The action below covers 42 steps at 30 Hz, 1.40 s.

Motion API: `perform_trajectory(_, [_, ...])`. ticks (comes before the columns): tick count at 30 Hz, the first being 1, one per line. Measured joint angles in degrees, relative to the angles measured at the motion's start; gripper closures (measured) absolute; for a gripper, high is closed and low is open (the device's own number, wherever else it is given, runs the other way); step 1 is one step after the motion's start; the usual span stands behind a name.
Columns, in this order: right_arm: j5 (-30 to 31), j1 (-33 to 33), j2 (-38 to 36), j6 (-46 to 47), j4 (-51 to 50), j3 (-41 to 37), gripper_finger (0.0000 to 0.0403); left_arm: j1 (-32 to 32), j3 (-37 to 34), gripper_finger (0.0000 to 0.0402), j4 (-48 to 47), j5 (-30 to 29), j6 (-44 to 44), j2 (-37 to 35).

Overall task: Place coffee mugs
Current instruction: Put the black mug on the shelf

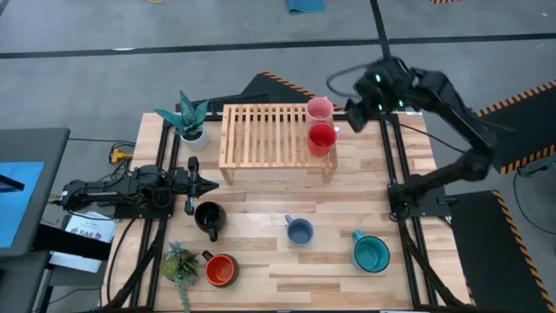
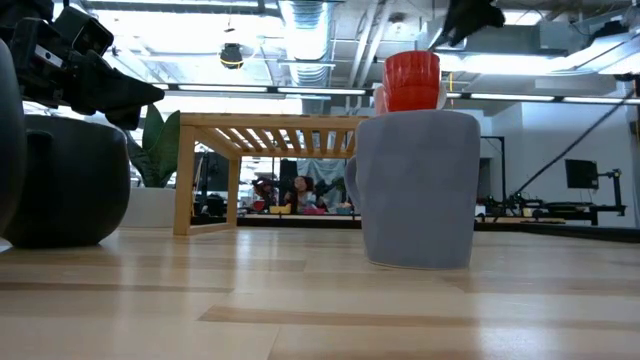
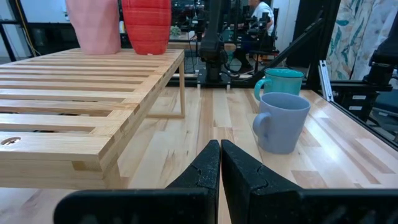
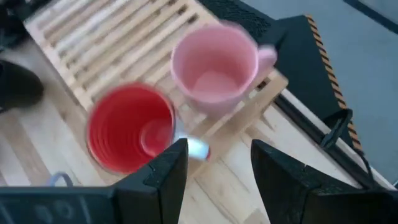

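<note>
The right gripper, fingers apart and empty, hangs above the slatted rack's far right corner, where the pink mug and red mug stand side by side. The left wrist view shows the left gripper pinched shut, facing the blue-grey mug and teal mug.

Two dark arms at a wooden rack. Right gripper raised just beside the rack's right end, fingers apart, holding nothing. Left gripper low near the rack's left front leg, fingers pressed together, empty.
</note>
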Motion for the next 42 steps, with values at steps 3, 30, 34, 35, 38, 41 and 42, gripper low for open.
perform_trajectory(3, [-0.07, 2.08, -8.65, 3.39, 6.87, -13.18, 0.02, 0.0, -0.01, 0.0402, 0.0, -0.01, 0.0, 0.0])
perform_trajectory(30, [-0.27, 18.16, -43.11, 23.49, 58.1, -57.47, 0.0201, 0.0, -0.02, 0.0401, 12.02, -0.07, -11.79, 0.02])
perform_trajectory(34, [-0.29, 19.4, -42.51, 20.67, 60.85, -57.49, 0.0201, -0.02, -0.02, 0.0401, 25.78, -3.12, -23.7, 0.02])
perform_trajectory(35, [-0.27, 19.58, -42.44, 20.16, 61.9, -57.49, 0.02, -0.02, -0.02, 0.0401, 28.66, -4.91, -25.16, 0.02])
perform_trajectory(38, [-0.24, 20.01, -42.22, 20.12, 63.73, -57.49, 0.02, 0.02, 1.07, 0.0401, 31.61, -11.09, -26.68, -0.07])
perform_trajectory(41, [-0.24, 20.0, -42.25, 20.11, 64.14, -57.49, 0.02, 0.02, 6.66, 0.0394, 20.4, -11.55, -27.9, 0.54])
perform_trajectory(42, [-0.24, 20.0, -42.26, 20.11, 64.14, -57.49, 0.02, 0.01, 9.2, 0.0387, 15.66, -11.5, -28.25, 1.14])
